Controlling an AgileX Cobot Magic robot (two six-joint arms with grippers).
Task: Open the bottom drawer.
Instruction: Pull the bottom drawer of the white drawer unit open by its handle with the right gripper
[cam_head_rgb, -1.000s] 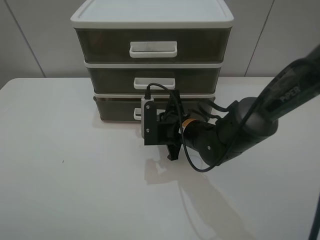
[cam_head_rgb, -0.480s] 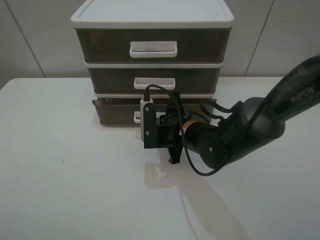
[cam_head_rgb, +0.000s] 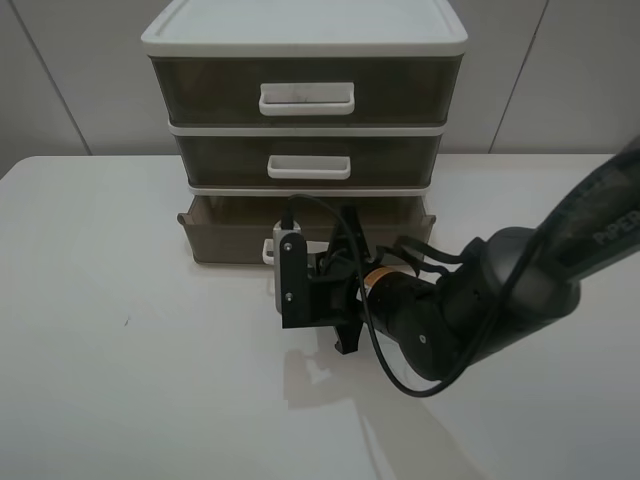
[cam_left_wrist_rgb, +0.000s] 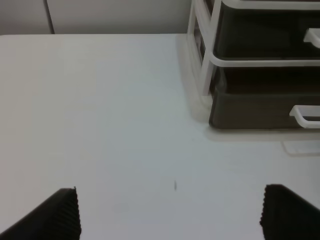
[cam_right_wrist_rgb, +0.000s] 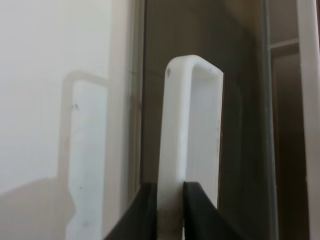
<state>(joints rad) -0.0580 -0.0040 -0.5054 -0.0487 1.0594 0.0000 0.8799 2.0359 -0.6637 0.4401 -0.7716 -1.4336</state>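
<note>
Right wrist view: right gripper (cam_right_wrist_rgb: 169, 212) clamping handle (cam_right_wrist_rgb: 192, 125), jaws nearly closed. Bottom drawer (cam_head_rgb: 230, 238) sitting lowest in stack (cam_head_rgb: 300, 40), jutting partway out; handle lying crosswise, pull running straight away from stack. Left gripper (cam_left_wrist_rgb: 175, 215) hanging wide, empty, farther off.

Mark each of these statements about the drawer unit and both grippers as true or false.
1. The bottom drawer sticks out further forward than the middle drawer. True.
2. The right gripper is open and clear of the drawer. False: it is shut on the bottom drawer's white handle.
3. The left gripper is shut on something. False: it is open above the table and holds nothing.
4. The middle drawer sits closed in the frame. True.
</note>
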